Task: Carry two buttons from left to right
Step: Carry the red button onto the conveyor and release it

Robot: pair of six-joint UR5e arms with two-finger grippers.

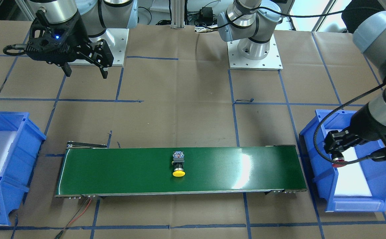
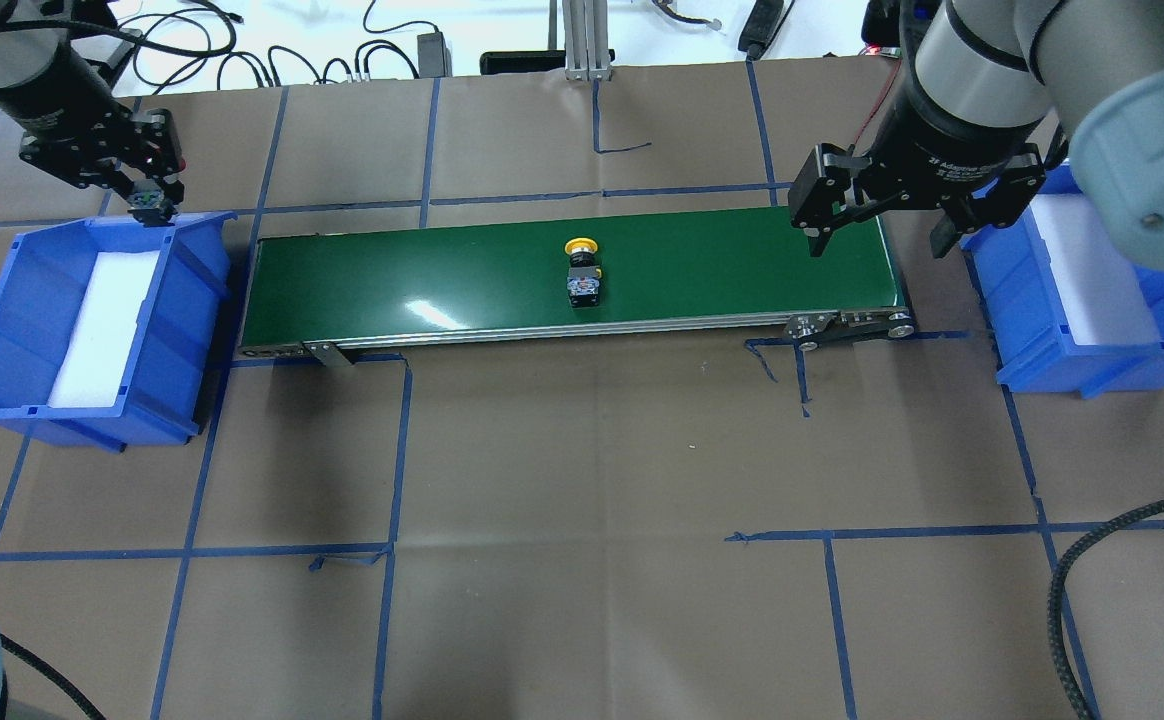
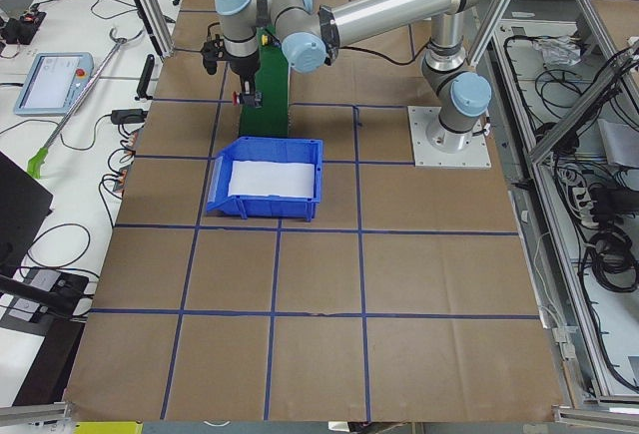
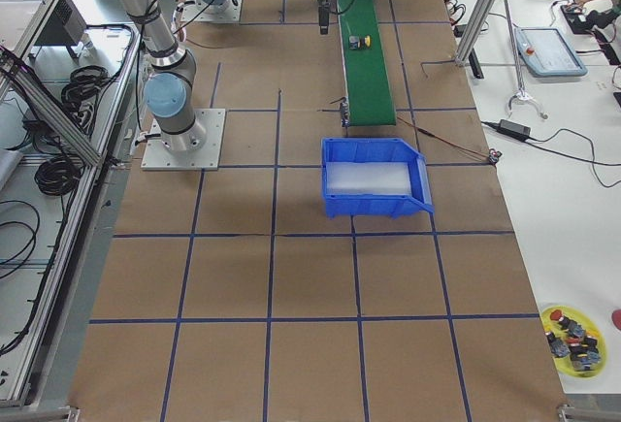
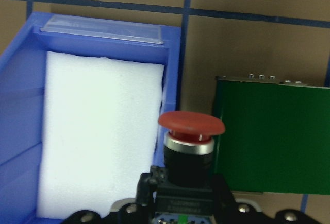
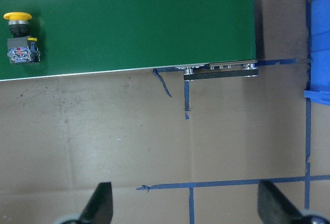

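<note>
Between the pressed-together fingers of the left gripper (image 2: 149,203) sits the red button (image 5: 190,147), pinched by its boxy black-grey body. Its smooth mushroom cap points sideways, so its long axis runs across the gripper's own. Right beneath it is the belt-side wall of a blue plastic bin (image 2: 2,330), whose floor carries a white foam slab (image 2: 102,330). Just past that wall, off to the gripper's side, begins the conveyor belt (image 2: 422,275), long, flat and glossy green, with a bright streak of glare.

Over by the belt's other end the right gripper (image 2: 879,245) hangs with its fingers spread wide and nothing between them, a second blue bin (image 2: 1022,300) just beside it. Well apart from it, at the belt's middle, the yellow button (image 2: 582,272) lies on its side. Its long axis runs across the belt, the round yellow cap towards the edge away from the robot's bases and the grey contact block towards them.

Below both grippers the table is covered in matte brown paper (image 2: 592,450), slightly creased and marked into squares with blue tape (image 2: 182,552). A white bench (image 4: 572,199) with cables runs alongside, and a yellow dish (image 4: 587,315) of small parts sits on it.
</note>
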